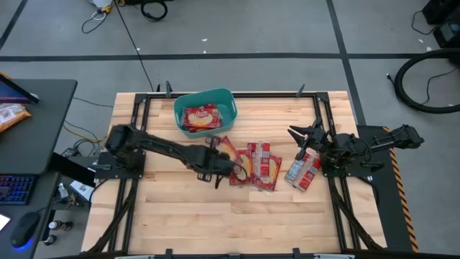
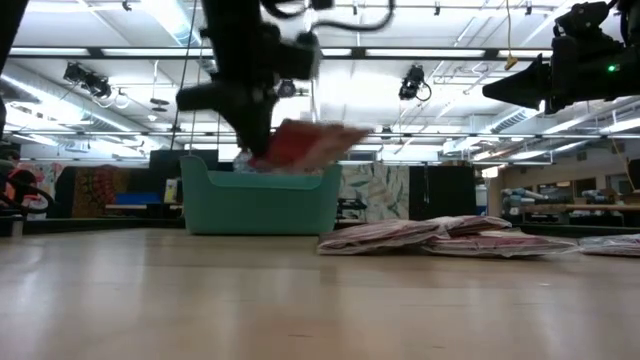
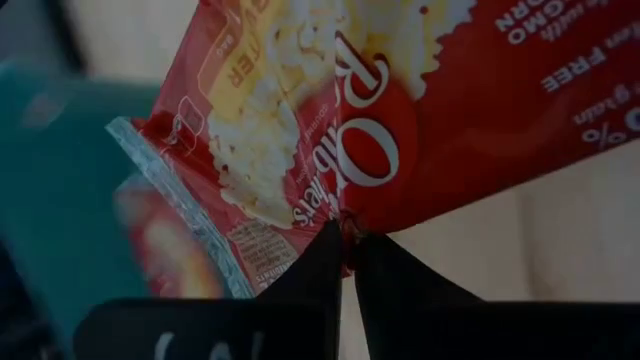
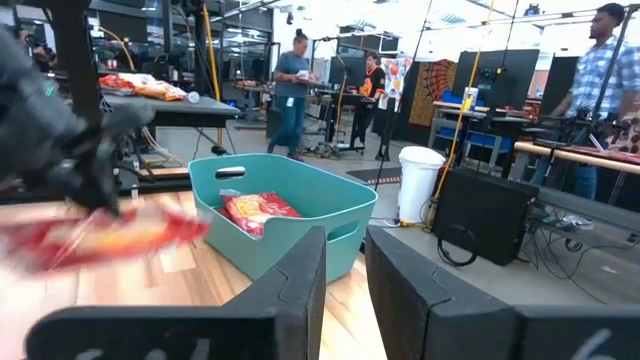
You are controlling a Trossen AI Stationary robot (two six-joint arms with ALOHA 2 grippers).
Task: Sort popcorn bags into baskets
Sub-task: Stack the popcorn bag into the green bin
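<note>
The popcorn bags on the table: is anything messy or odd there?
Nothing is damaged or spilled. The loose bags lie in an overlapping, askew heap, with one apart near the right gripper. The left gripper pinches a bag by its edge, hanging tilted near the basket.

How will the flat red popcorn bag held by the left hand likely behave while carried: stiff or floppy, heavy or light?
Probably fairly floppy: the flat red popcorn bag hangs from one pinched edge in the left hand and looks creased there. Likely light, since that small edge pinch holds it clear of the wooden table. Its glossy film may be slippery, so it could slide out before the teal plastic tub.
</note>
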